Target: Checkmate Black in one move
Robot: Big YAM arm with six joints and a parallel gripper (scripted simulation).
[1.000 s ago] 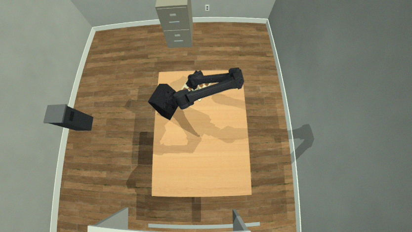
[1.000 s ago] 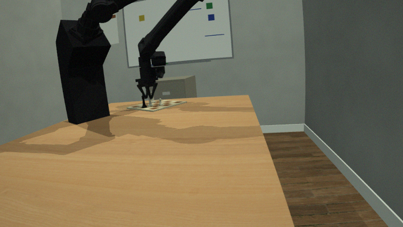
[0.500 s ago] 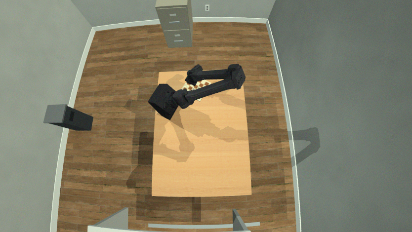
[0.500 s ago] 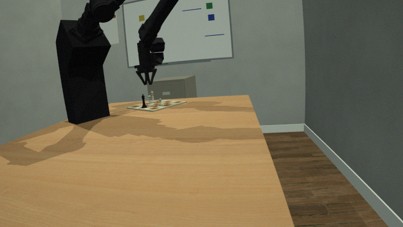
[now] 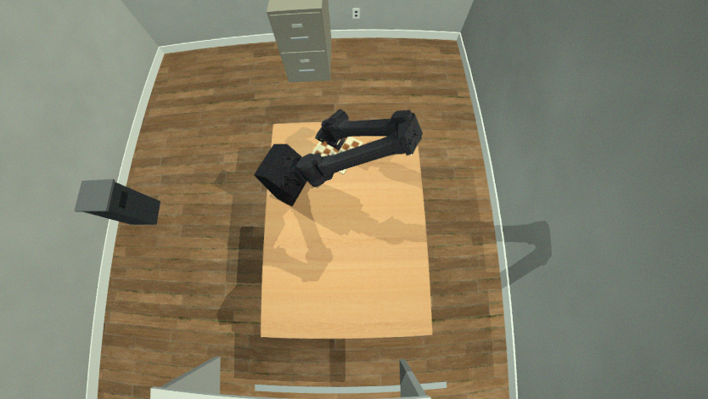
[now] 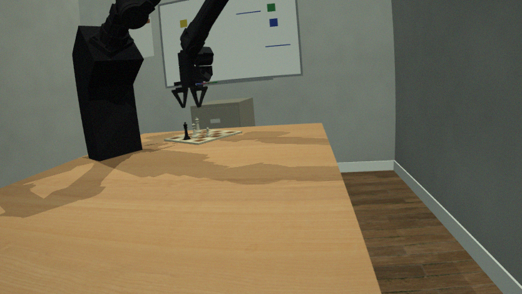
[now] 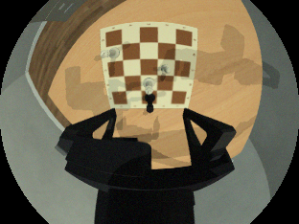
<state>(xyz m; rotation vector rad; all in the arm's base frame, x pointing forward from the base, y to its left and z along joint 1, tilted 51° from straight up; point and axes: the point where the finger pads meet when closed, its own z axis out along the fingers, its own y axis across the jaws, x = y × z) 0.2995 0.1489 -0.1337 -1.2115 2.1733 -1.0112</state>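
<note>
A small chessboard (image 6: 227, 132) (image 7: 184, 38) (image 5: 352, 143) lies at the table's far end. A black king (image 6: 186, 131) (image 7: 149, 100) stands upright on the edge row of the board nearest the wrist camera. A white piece (image 7: 149, 83) (image 6: 193, 129) stands right next to it. A taller white piece (image 6: 197, 124) (image 7: 164, 68) and a small white piece (image 6: 207, 131) (image 7: 115, 54) stand farther off. My gripper (image 6: 189, 98) (image 7: 149, 111) is open and empty. It hangs well above the black king's side of the board. In the overhead view the arm hides most of the board.
The arm's black base column (image 6: 106, 94) (image 5: 279, 174) stands on the table's left edge near the board. A grey filing cabinet (image 6: 223, 112) (image 5: 300, 39) stands behind the table. A whiteboard (image 6: 241, 40) hangs on the back wall.
</note>
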